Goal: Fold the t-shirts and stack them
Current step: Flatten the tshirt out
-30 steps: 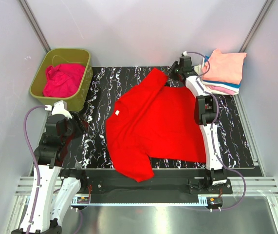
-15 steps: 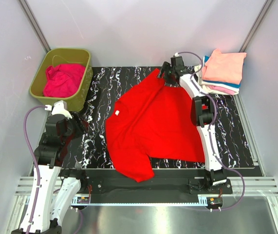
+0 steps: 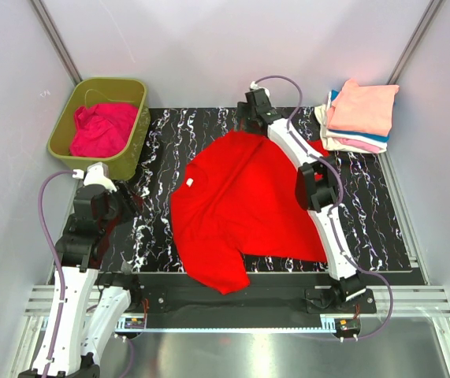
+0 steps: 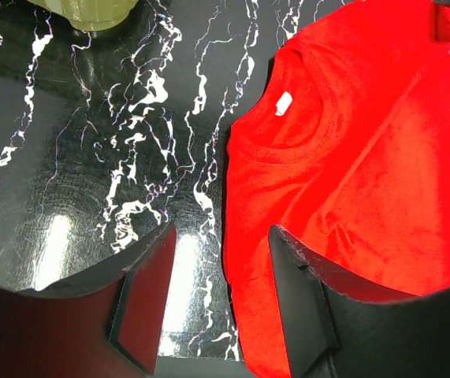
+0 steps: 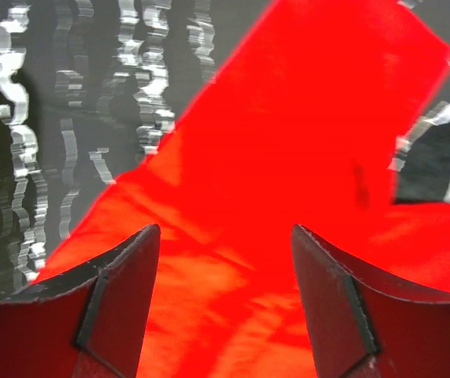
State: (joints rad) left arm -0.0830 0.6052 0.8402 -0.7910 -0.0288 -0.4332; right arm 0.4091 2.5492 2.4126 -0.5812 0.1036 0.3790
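A bright red t-shirt point(image 3: 240, 197) lies spread on the black marbled mat point(image 3: 169, 142), its collar with a white label point(image 3: 188, 182) to the left. My right gripper point(image 3: 244, 118) is open above the shirt's far edge near a sleeve. Red cloth point(image 5: 288, 142) shows under and between its jaws point(image 5: 225, 232). My left gripper point(image 3: 128, 198) is open and empty at the mat's left side. In the left wrist view its jaws point(image 4: 222, 232) straddle the shirt's left hem point(image 4: 366, 157). A magenta-pink shirt point(image 3: 102, 130) lies crumpled in the tub.
An olive-green tub point(image 3: 61, 126) stands at the far left corner; its base also shows in the left wrist view point(image 4: 91, 12). A stack of folded shirts point(image 3: 362, 110), peach on top, sits at the far right. Grey walls enclose the mat.
My right gripper has swung left along the far edge, from beside the folded stack to above the red shirt's far sleeve. The sleeve still juts out. The left arm has not moved.
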